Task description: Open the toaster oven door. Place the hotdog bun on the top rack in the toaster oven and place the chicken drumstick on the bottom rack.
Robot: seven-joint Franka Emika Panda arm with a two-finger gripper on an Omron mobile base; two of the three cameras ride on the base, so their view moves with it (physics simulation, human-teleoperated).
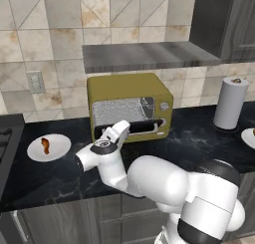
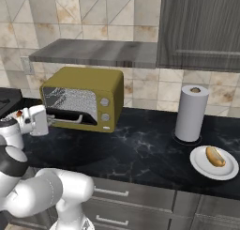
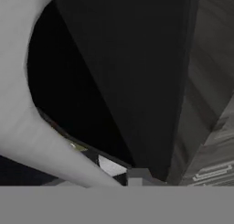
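On the dark marble worktop, your gripper sits closed at the toaster oven door, which hangs partly open. Hotdog bun at four o'clock, chicken drumstick at nine.

Oven door dropped open; bun, drumstick on separate plates.

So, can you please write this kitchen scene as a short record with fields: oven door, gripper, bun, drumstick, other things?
oven door: the toaster oven door on the toaster oven is partly open, tilted down and outward
gripper: the gripper is shut on the door's handle, at its left end
bun: the hotdog bun lies on a white plate, right of the paper towel roll
drumstick: the chicken drumstick lies on another white plate, left of the oven
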